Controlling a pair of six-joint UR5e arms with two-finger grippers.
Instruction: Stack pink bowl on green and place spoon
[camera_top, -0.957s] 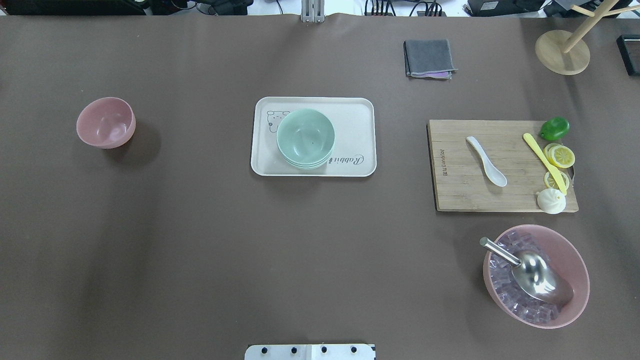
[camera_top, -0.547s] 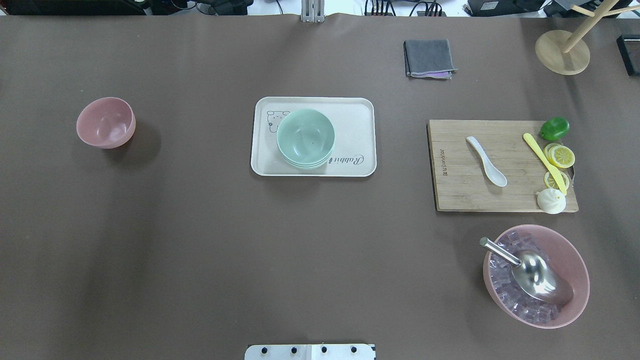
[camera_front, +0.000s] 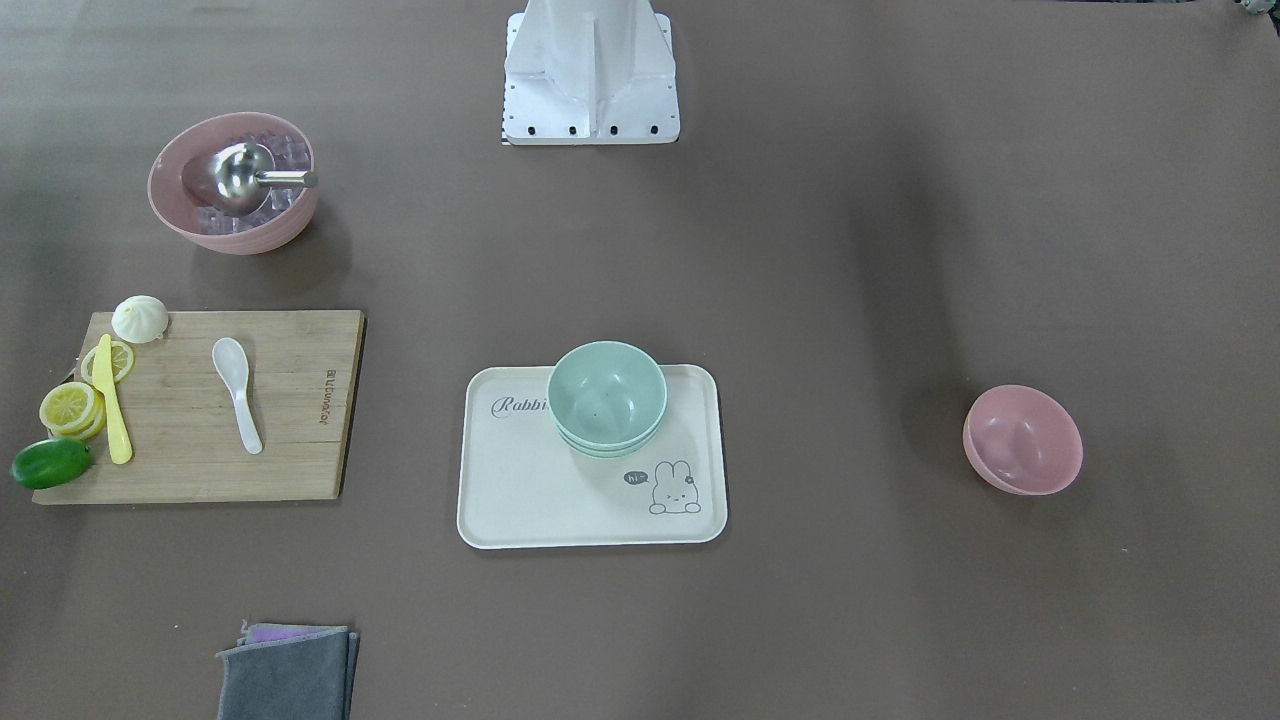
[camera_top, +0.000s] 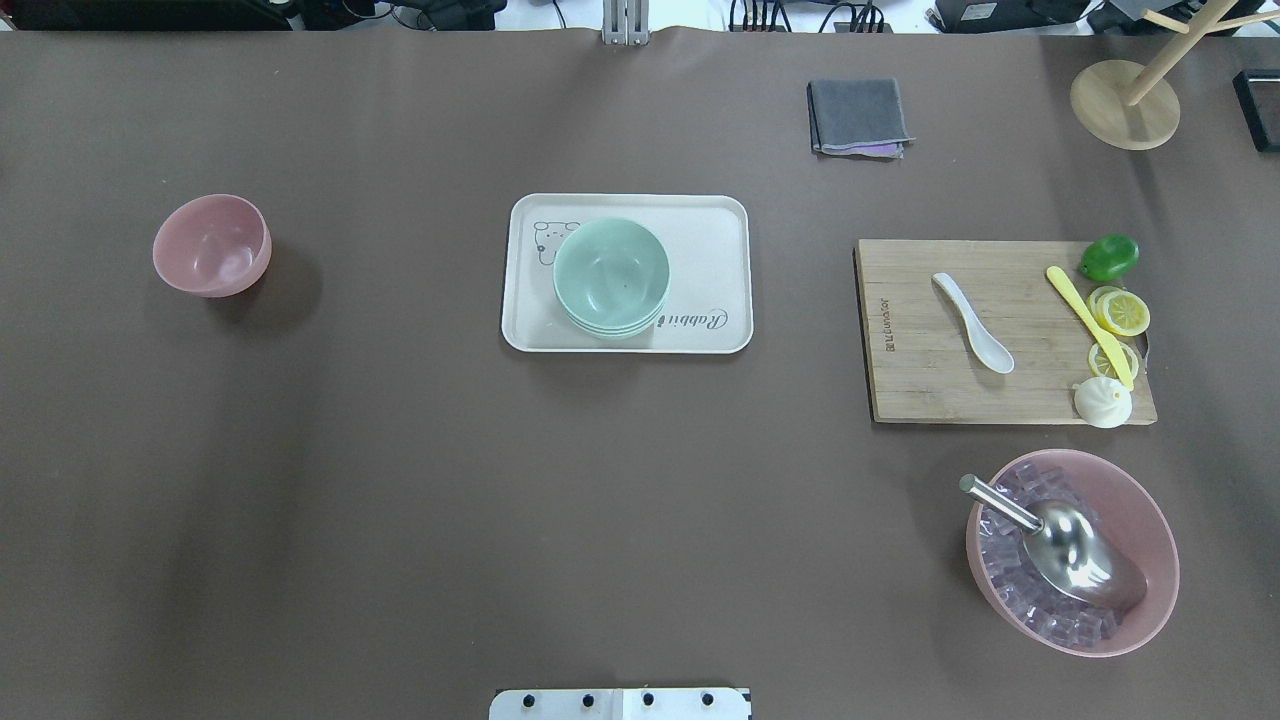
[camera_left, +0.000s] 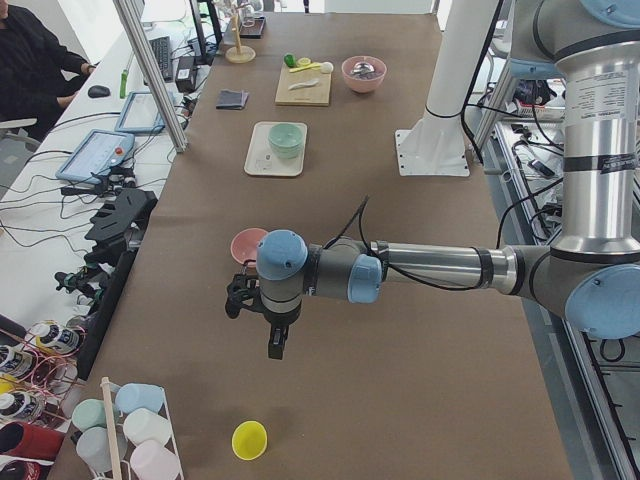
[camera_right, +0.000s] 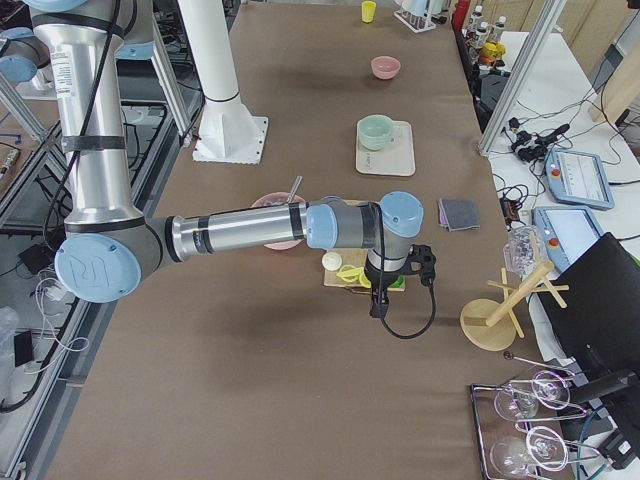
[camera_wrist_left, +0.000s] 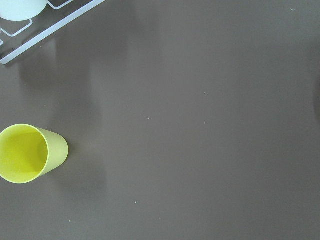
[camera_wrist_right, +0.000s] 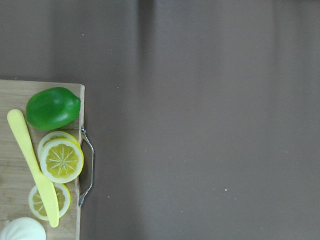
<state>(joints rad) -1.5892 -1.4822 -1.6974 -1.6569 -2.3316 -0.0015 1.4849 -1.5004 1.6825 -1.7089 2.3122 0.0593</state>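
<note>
The small pink bowl (camera_top: 211, 245) stands alone at the table's left; it also shows in the front view (camera_front: 1022, 440). The stack of mint-green bowls (camera_top: 611, 277) sits on a cream tray (camera_top: 720, 230) at the middle. The white spoon (camera_top: 973, 322) lies on a wooden cutting board (camera_top: 920, 390) at the right. My left gripper (camera_left: 277, 345) shows only in the exterior left view, hovering beyond the pink bowl (camera_left: 248, 244) toward the table's end. My right gripper (camera_right: 378, 303) shows only in the exterior right view, over the board's outer end. I cannot tell if either is open or shut.
A yellow knife (camera_top: 1090, 325), lemon slices, a lime (camera_top: 1108, 257) and a white bun share the board. A larger pink bowl (camera_top: 1150, 520) holds ice and a metal scoop (camera_top: 1060, 545). A grey cloth (camera_top: 858, 117) and a wooden stand (camera_top: 1125, 105) are at the back. A yellow cup (camera_wrist_left: 27, 152) stands at the left end.
</note>
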